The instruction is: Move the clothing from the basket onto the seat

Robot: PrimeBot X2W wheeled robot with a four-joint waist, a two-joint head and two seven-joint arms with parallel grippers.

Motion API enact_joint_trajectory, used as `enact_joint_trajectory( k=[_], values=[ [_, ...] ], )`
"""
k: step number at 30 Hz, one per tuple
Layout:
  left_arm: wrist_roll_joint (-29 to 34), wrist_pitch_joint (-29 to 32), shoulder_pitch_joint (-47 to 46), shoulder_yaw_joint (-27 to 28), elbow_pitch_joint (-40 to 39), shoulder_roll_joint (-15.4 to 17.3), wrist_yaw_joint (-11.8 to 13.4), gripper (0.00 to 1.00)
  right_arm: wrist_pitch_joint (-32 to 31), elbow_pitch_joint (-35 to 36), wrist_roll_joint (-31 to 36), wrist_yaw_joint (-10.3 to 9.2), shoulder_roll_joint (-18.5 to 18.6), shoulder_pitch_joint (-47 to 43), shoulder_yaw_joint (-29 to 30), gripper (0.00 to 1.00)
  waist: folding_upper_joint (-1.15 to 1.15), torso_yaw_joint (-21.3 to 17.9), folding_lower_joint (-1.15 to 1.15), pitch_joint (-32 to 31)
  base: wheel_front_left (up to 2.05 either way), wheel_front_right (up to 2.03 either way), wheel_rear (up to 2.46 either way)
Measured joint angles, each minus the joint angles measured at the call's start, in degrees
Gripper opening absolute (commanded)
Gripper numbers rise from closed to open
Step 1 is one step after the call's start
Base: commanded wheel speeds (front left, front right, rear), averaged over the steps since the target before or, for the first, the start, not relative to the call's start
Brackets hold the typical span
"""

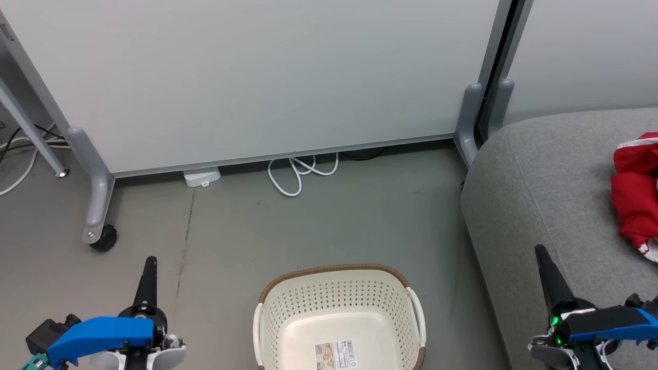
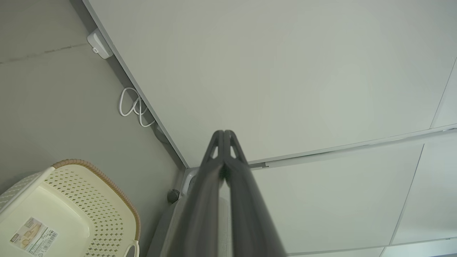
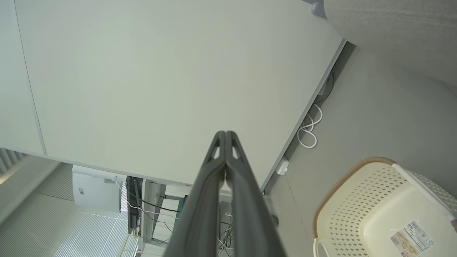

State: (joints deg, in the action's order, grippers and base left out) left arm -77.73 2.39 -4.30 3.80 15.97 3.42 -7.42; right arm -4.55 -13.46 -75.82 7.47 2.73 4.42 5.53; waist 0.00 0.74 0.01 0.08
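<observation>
Left gripper (image 1: pixel 149 263) sat at lower left over the grey floor (image 1: pixel 231 231), fingers pressed together, gripping nothing. Beyond it, a white cable (image 1: pixel 300 174) lay looped at the foot of a pale partition (image 1: pixel 257 77). The basket (image 1: pixel 334 269) stood on the floor mid-scene, with a paper label (image 1: pixel 335 354) on its bottom. Right gripper (image 1: pixel 541 253) was likewise clenched on nothing, over the sofa (image 1: pixel 534 169) edge. The clothing (image 1: pixel 635 198), red with white trim, lay heaped on the sofa at far right, well apart from the basket.

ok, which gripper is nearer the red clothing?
The right gripper, at the sofa where the clothing lies; the left gripper is on the basket's far side, over floor.
</observation>
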Motion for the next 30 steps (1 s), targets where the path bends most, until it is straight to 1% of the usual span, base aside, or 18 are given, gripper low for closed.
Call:
enact_joint_trajectory(
  k=[30],
  values=[
    [-11.96,3.43,-1.36,2.34,-1.53,-0.42,0.00,0.00,-1.52,-0.42,-13.45,0.00,0.02,1.25,0.79,0.00,0.00,-0.59,0.00,0.08,0.00,0.00,0.00]
  ],
)
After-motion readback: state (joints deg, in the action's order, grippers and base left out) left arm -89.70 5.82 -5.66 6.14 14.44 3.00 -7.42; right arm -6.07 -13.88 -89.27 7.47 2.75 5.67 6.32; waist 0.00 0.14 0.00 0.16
